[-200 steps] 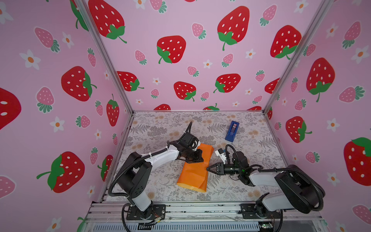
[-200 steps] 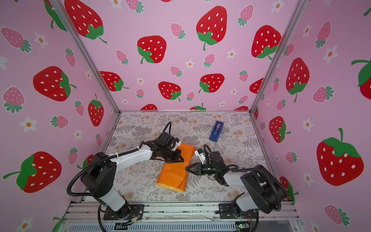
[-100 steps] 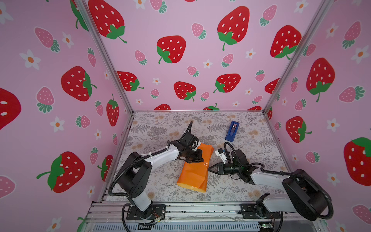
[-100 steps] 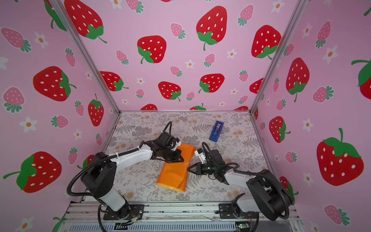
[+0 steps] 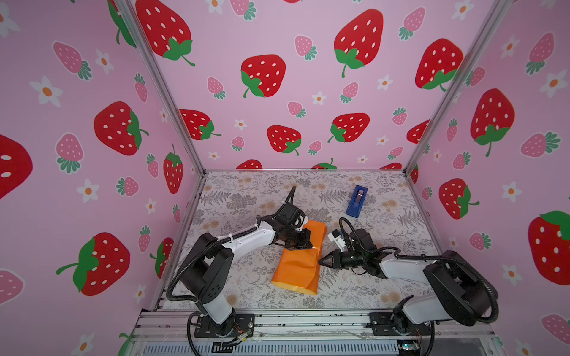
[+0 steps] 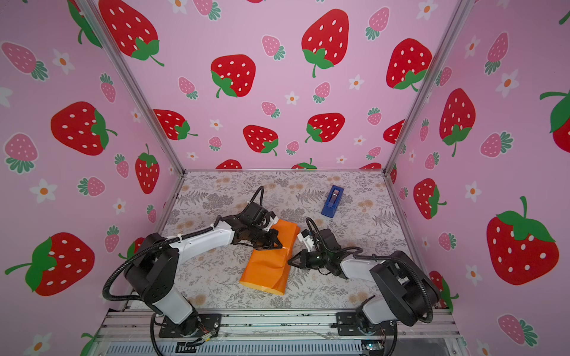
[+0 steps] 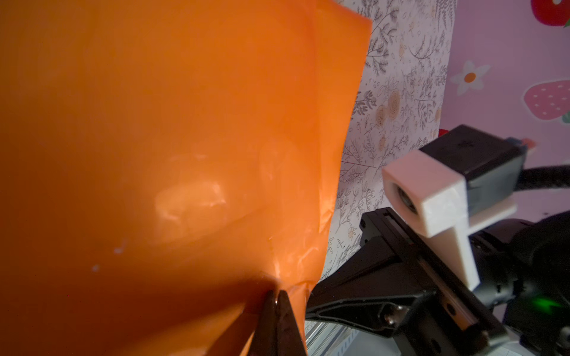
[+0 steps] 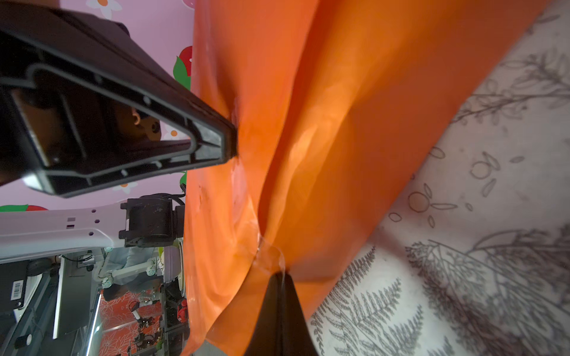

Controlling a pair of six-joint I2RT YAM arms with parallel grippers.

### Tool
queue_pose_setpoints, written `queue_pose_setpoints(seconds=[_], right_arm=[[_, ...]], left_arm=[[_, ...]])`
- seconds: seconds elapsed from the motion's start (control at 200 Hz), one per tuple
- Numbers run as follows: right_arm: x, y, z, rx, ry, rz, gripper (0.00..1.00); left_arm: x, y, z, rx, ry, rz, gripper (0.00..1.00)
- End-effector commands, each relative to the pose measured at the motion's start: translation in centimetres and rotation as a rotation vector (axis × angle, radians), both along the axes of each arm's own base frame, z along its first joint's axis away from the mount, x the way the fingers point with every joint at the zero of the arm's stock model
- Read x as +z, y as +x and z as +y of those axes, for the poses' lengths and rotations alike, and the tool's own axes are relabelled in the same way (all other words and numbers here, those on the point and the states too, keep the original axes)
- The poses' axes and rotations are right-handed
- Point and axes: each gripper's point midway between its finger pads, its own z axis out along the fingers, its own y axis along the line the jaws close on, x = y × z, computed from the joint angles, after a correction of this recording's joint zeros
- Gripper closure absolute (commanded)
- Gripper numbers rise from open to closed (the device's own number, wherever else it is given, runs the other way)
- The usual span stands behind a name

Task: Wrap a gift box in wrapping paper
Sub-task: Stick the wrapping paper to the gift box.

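The orange wrapping paper (image 5: 300, 262) (image 6: 268, 268) lies folded into a long bundle in the middle of the floral table. The gift box is hidden; I see only paper. My left gripper (image 5: 308, 245) (image 6: 279, 245) (image 7: 276, 292) is shut, its tip pushing into the top of the bundle (image 7: 185, 138). My right gripper (image 5: 320, 262) (image 6: 290, 262) (image 8: 281, 272) is shut too. Its tip touches the bundle's right side, at a patch of clear tape (image 8: 268, 251) over a crease in the paper (image 8: 339, 123).
A blue tape dispenser (image 5: 357, 201) (image 6: 332, 201) stands at the back right of the table (image 5: 246, 200). Pink strawberry walls (image 5: 92, 154) close in the left, back and right sides. A metal rail (image 5: 308, 323) runs along the front with both arm bases on it.
The right gripper's jaws have closed at the paper's right side, and that arm's elbow has shifted a little. The left arm and the paper have stayed put.
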Motion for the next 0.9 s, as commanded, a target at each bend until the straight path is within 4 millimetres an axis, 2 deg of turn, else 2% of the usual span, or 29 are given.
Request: queue_pose_setpoints(seconds=[0.0, 0.08, 0.115, 0.225, 0.385, 0.455, 0.555, 0.645, 0.725, 0.89], right_arm=[[-1.3, -0.3, 0.0, -0.004, -0.037, 0.052, 1.00], [-2.0, -0.1, -0.1, -0.023, -0.062, 0.077, 1.00], [-2.5, -0.2, -0.3, -0.031, -0.080, 0.093, 0.92], [-4.2, -0.3, -2.3, -0.086, -0.222, 0.109, 0.82], [-3.4, 0.4, -4.2, -0.156, -0.327, 0.061, 0.82], [-1.9, 0.8, -3.8, -0.172, -0.286, 0.030, 0.86], [1.0, 0.9, -2.3, -0.160, -0.151, 0.004, 0.96], [2.8, 0.8, -0.8, -0.124, -0.047, -0.001, 0.99], [3.2, 0.8, 0.2, -0.085, -0.025, -0.003, 1.00], [2.3, 1.7, 0.9, -0.093, -0.042, -0.004, 1.00]], left_arm=[[-5.8, -2.7, 5.3, 0.045, 0.276, 0.155, 1.00], [-5.7, -2.7, 5.2, 0.045, 0.275, 0.154, 1.00], [-5.8, -2.7, 5.3, 0.047, 0.275, 0.157, 1.00], [-5.7, -2.7, 5.3, 0.048, 0.274, 0.155, 1.00], [-5.8, -2.8, 5.2, 0.045, 0.275, 0.159, 1.00], [-5.8, -2.8, 5.3, 0.045, 0.276, 0.161, 1.00], [-5.7, -2.7, 5.2, 0.042, 0.275, 0.155, 1.00], [-5.7, -2.7, 5.2, 0.043, 0.274, 0.154, 1.00], [-5.7, -2.6, 5.2, 0.044, 0.274, 0.154, 1.00], [-5.5, -2.6, 5.2, 0.046, 0.272, 0.152, 1.00]])
